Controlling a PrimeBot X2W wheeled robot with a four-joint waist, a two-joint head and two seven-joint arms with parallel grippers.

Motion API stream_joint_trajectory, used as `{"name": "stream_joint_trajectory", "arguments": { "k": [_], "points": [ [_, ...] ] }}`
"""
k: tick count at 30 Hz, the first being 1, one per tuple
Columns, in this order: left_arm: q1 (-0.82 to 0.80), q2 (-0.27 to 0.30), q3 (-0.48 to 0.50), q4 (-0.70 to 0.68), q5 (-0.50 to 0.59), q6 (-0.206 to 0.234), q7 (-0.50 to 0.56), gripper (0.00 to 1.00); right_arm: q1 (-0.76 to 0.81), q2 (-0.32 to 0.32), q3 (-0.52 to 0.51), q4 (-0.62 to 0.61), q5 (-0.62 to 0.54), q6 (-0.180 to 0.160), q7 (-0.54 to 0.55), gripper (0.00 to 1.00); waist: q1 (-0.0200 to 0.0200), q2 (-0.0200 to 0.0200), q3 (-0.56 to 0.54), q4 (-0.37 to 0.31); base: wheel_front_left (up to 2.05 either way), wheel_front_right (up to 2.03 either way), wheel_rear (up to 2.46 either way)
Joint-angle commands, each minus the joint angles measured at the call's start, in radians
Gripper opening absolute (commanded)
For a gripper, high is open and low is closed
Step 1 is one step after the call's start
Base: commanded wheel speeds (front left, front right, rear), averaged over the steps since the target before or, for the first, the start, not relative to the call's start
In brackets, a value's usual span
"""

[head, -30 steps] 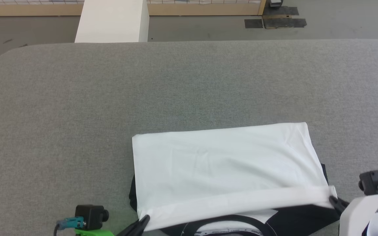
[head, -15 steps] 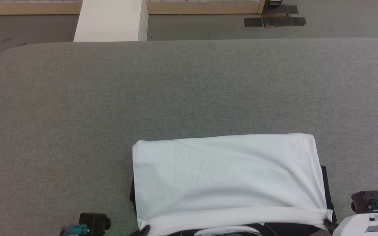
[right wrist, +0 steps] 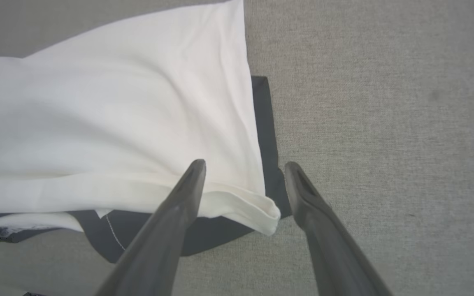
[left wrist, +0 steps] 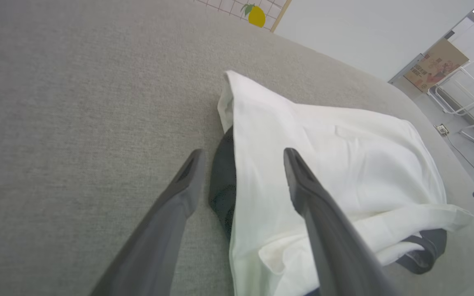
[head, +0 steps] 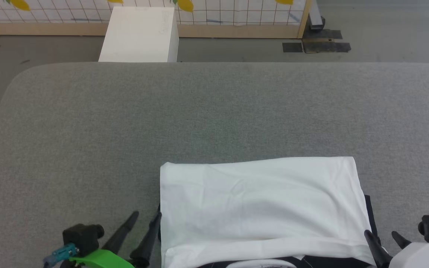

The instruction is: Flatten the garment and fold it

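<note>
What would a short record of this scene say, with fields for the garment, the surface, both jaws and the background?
garment: white-and-black shirt, folded, white layer on top, black parts showing at its side and near edges
surface: grey fabric-covered table
left jaws: open, at the shirt's left edge, holding nothing
right jaws: open, at the shirt's near right corner, holding nothing
background: white box on the floor beyond the table
</note>
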Motion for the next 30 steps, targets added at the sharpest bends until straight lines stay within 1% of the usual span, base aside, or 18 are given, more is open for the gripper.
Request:
{"name": "stream_joint_trajectory", "arguments": {
  "k": [1,4,7,11,13,17,20,26,30],
  "points": [
    [-0.035,-0.010,0.014,0.003,0.032,0.018,-0.041,1.00,0.004,0.012,-0.009,-0.019,-0.003,-0.002,-0.027,1.00,0.0001,0.0081,-0.016,0.003,0.00,0.00,0.00],
    [-0.071,-0.038,0.044,0.025,0.086,0.059,-0.141,1.00,-0.015,0.027,-0.026,-0.039,-0.002,-0.002,-0.104,1.00,0.0001,0.0081,-0.022,0.003,0.00,0.00,0.00],
    [-0.116,-0.059,0.072,0.051,0.141,0.086,-0.195,1.00,-0.039,0.033,-0.045,-0.026,-0.007,-0.002,-0.178,1.00,0.0001,0.0081,-0.024,0.005,0.00,0.00,0.00],
    [-0.175,-0.089,0.128,0.086,0.232,0.113,-0.217,1.00,-0.070,0.034,-0.078,0.039,0.037,-0.002,-0.250,1.00,0.0001,0.0081,-0.025,0.006,0.00,0.00,0.00],
    [-0.201,-0.118,0.177,0.081,0.280,0.118,-0.218,1.00,-0.088,0.034,-0.092,0.075,0.059,-0.002,-0.269,1.00,0.0001,0.0081,-0.024,0.005,0.00,0.00,0.00],
    [-0.215,-0.178,0.266,0.073,0.381,0.117,-0.219,1.00,-0.130,0.034,-0.106,0.149,0.079,-0.002,-0.277,1.00,0.0001,0.0081,-0.022,-0.002,0.00,0.00,0.00],
    [-0.217,-0.215,0.320,0.080,0.438,0.099,-0.219,1.00,-0.159,0.034,-0.109,0.209,0.088,-0.002,-0.255,1.00,0.0001,0.0081,-0.019,-0.006,0.00,0.00,0.00],
    [-0.233,-0.260,0.383,0.118,0.511,0.057,-0.219,1.00,-0.188,0.034,-0.103,0.281,0.077,-0.002,-0.193,1.00,0.0001,0.0081,-0.011,-0.003,0.00,0.00,0.00],
    [-0.239,-0.276,0.417,0.134,0.543,0.038,-0.219,1.00,-0.201,0.035,-0.087,0.314,0.087,-0.002,-0.144,1.00,0.0001,0.0081,-0.004,-0.006,0.00,0.00,0.00]
  ]
}}
